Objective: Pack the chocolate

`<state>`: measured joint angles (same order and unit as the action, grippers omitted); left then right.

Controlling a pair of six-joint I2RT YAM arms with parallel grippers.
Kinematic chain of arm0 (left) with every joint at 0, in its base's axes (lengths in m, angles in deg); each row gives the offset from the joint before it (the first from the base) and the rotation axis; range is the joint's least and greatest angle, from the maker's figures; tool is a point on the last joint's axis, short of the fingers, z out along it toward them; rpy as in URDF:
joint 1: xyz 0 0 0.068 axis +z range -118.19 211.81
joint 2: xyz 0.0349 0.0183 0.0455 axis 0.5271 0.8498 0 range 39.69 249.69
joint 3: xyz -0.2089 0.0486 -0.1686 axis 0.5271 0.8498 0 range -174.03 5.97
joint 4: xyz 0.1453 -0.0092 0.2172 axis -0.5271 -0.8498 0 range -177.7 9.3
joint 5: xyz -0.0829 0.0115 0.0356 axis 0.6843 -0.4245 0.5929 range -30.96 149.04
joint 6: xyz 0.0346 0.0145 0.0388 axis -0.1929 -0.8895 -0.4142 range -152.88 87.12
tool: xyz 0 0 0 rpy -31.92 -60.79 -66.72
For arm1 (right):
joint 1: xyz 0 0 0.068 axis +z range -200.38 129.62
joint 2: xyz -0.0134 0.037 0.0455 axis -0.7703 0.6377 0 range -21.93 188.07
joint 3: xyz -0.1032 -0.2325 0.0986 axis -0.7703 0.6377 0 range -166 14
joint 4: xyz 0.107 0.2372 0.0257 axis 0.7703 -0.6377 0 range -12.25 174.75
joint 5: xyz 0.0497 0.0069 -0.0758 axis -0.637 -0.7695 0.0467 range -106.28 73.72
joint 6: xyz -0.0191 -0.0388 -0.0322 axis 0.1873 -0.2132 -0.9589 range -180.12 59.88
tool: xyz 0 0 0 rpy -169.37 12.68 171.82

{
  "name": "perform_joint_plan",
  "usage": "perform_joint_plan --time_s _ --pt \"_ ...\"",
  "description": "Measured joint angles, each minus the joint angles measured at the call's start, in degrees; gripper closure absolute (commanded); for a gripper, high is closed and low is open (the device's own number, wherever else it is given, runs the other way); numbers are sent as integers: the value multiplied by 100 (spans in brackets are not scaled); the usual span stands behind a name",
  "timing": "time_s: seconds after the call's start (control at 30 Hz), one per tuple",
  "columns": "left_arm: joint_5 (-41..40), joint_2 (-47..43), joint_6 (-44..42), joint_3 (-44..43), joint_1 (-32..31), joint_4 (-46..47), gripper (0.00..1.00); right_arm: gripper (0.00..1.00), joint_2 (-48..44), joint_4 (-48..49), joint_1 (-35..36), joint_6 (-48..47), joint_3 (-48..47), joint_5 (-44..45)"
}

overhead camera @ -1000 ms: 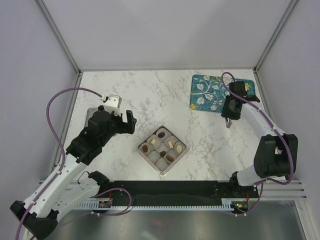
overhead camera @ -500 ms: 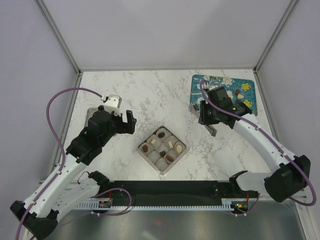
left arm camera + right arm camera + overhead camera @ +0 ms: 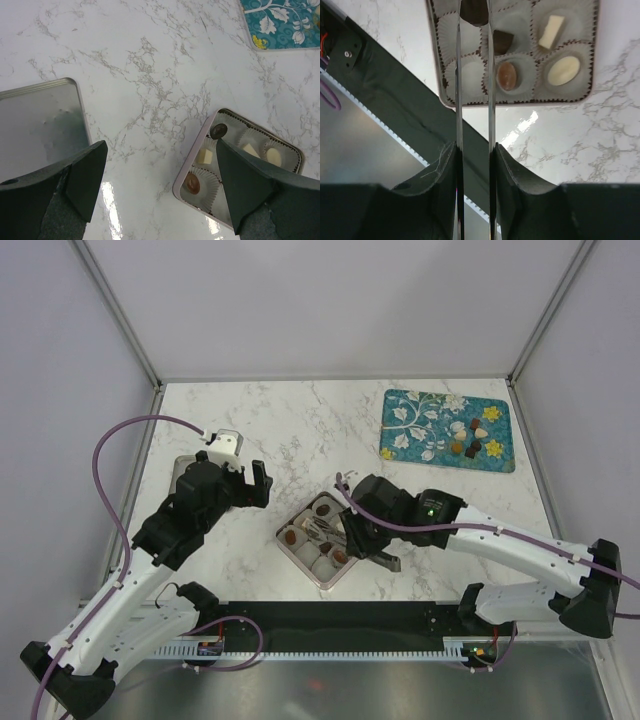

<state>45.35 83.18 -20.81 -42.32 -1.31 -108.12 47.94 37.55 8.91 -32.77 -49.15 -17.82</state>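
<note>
A square tin tray (image 3: 298, 560) of paper cups sits at the table's near middle and holds several chocolates (image 3: 290, 536). More chocolates (image 3: 466, 440) lie on the teal flowered mat (image 3: 420, 425) at back right. My right gripper (image 3: 333, 530) hangs over the tray (image 3: 520, 104). Its thin metal blades (image 3: 475, 20) are shut on a dark chocolate (image 3: 474, 12) above a cup, beside a dark piece (image 3: 502, 41), a brown one (image 3: 507, 76) and a white oval (image 3: 563, 70). My left gripper (image 3: 160, 150) stands open and empty over bare marble, left of the tray (image 3: 195, 155).
A silver tin lid (image 3: 185, 475) lies at the left, under my left arm, and also shows in the left wrist view (image 3: 40, 125). A black rail (image 3: 330, 615) runs along the near table edge. The mat's corner (image 3: 280, 22) shows far off.
My right arm swung from the mat at the back right over to the tray, its blades staying closed on a dark chocolate. The left arm has not moved.
</note>
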Motion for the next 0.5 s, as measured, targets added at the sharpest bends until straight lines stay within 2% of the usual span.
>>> perform_joint_plan --time_s 0.23,0.5 --pt "-46 2 0 0 0 0 3 65 339 92 710 354 52 131" --pt "-85 2 0 0 0 -2 3 60 481 138 848 509 92 273"
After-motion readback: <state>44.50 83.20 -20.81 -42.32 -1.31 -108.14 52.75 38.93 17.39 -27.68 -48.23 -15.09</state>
